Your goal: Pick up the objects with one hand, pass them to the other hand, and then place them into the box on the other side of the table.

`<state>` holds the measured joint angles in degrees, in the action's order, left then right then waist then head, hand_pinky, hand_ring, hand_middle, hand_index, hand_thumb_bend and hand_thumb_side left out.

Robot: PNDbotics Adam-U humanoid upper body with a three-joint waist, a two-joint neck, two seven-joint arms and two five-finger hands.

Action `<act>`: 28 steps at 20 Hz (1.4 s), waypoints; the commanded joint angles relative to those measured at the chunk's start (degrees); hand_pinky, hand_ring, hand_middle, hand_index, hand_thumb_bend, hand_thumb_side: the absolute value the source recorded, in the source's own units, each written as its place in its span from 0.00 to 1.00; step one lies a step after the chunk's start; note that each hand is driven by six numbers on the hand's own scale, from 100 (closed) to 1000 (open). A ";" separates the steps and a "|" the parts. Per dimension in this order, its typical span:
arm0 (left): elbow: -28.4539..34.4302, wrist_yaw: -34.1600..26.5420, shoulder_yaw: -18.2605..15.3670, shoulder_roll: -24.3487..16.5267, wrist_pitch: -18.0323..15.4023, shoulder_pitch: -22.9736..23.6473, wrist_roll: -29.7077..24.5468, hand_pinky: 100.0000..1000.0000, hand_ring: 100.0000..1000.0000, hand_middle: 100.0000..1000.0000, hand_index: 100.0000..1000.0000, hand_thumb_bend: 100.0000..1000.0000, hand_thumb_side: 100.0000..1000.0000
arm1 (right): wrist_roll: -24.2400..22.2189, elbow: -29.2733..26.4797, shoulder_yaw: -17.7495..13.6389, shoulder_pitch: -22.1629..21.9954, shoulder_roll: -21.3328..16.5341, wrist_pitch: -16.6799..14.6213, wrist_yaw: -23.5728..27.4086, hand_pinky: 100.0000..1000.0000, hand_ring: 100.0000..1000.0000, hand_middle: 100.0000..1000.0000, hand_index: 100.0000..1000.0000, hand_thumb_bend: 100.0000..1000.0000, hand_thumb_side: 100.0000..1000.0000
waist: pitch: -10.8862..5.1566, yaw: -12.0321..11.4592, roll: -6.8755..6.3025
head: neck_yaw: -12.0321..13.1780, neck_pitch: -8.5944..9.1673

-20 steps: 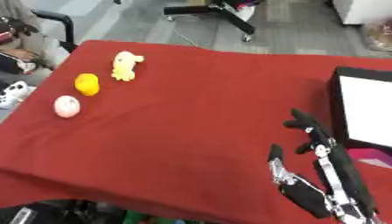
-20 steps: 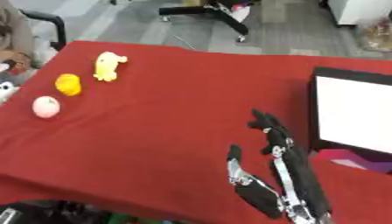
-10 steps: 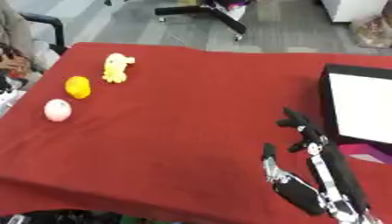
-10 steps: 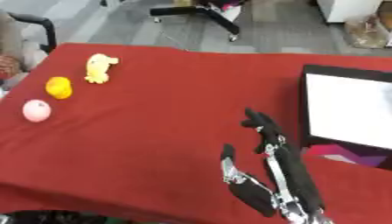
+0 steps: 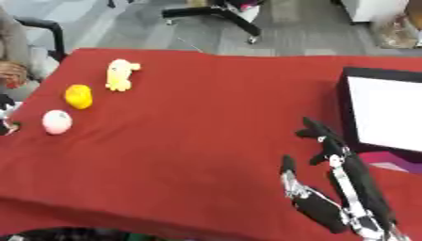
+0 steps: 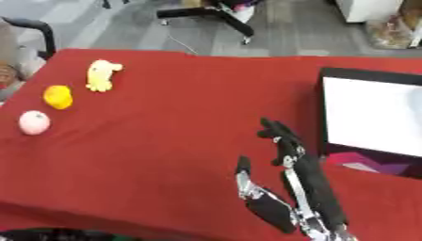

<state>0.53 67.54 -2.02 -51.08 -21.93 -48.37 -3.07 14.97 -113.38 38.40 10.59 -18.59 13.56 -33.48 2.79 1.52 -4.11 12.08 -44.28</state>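
writing: none can be read anywhere; the box shows only a magenta and purple patch on its near flap, too blurred to make out.
table (image 5: 206,122): covered in a plain red cloth, smooth, draping over the near edge.
box (image 6: 371,115): black-walled, rectangular, with a flat white inside; it sits at the table's right edge.
pale yellow toy (image 5: 121,74): soft-looking, lumpy, duck-like shape, far across the table from the box, at the far left.
yellow round object (image 5: 79,96): smooth and rounded, just nearer than the pale yellow toy.
pink ball (image 5: 57,122): pale, round, matte, nearer again, close to the table's left edge; the three lie in a loose line, apart from each other, all well apart from the box.
right hand (image 6: 284,188): black with silver joints, on the near side of the table just left of the box's near corner; fingers straight and pointing away, thumb spread to the left, holding nothing and hovering above the cloth.
left hand: just shows at the left edge of the left eye view.
view differences: the right eye view shows more of the box's purple flap; the left eye view shows a person's hand (image 5: 12,73) and sleeve beyond the table's left edge, touching none of the objects.
background: grey floor, a black chair base (image 5: 216,10) beyond the table's far edge.
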 commanded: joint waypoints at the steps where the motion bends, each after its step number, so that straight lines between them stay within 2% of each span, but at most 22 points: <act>1: -0.49 -2.64 1.70 -2.93 -0.88 -0.98 1.05 0.83 0.70 0.72 0.88 0.12 0.31 | -0.20 -1.21 -0.08 0.53 -0.50 -0.01 0.08 0.52 1.00 0.76 1.00 0.00 0.58 | -0.81 0.02 -0.10 | 0.14 0.16; 7: -0.53 -4.39 2.02 -2.82 -3.42 -1.83 0.60 0.82 0.70 0.72 0.87 0.07 0.28 | -0.23 -1.21 -0.06 0.50 -0.48 -0.01 0.11 0.52 1.00 0.76 1.00 0.00 0.59 | -0.87 -0.03 -0.11 | 0.23 0.16; 11: 0.22 -4.14 2.13 -2.53 -6.45 -2.77 -1.30 0.83 0.71 0.73 0.87 0.15 0.31 | -0.21 -1.21 -0.04 0.45 -0.44 0.01 0.14 0.52 1.00 0.76 1.00 0.00 0.59 | -0.92 -0.03 -0.13 | 0.28 0.16; 16: 6.91 -1.14 -1.19 -1.06 -8.41 -3.91 -7.12 0.83 0.72 0.73 0.87 0.17 0.35 | -0.11 -1.21 -0.07 0.35 -0.29 0.06 0.19 0.52 1.00 0.76 1.00 0.00 0.59 | -0.98 -0.24 -0.01 | 0.16 0.16; 23: 16.08 6.76 -5.83 2.28 -8.93 -4.82 -14.73 0.85 0.73 0.75 0.88 0.33 0.41 | -0.07 -1.21 -0.11 0.31 -0.11 0.10 0.25 0.52 1.00 0.76 1.00 0.00 0.59 | -0.99 -0.35 0.18 | -0.14 0.16; 24: 16.78 7.72 -6.18 2.61 -9.12 -4.85 -15.27 0.85 0.73 0.75 0.88 0.35 0.41 | -0.05 -1.21 -0.12 0.33 -0.08 0.09 0.25 0.52 1.00 0.76 1.00 0.00 0.59 | -0.96 -0.33 0.18 | -0.23 0.16; 26: 17.60 9.52 -6.56 2.98 -9.24 -4.81 -15.99 0.85 0.73 0.75 0.88 0.43 0.42 | -0.01 -1.21 -0.13 0.38 -0.04 0.08 0.26 0.52 1.00 0.76 1.00 0.00 0.59 | -0.90 -0.28 0.16 | -0.38 0.16; 28: 17.65 11.50 -6.59 3.23 -9.05 -4.67 -16.14 0.85 0.73 0.75 0.88 0.46 0.44 | 0.03 -1.21 -0.15 0.45 -0.03 0.05 0.25 0.52 1.00 0.76 1.00 0.00 0.59 | -0.82 -0.20 0.11 | -0.41 0.16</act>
<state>16.73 77.78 -8.17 -46.27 -31.00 -51.97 -18.81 14.89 -113.38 38.51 10.57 -18.57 13.63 -33.47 2.52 1.33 -3.87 11.81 -44.28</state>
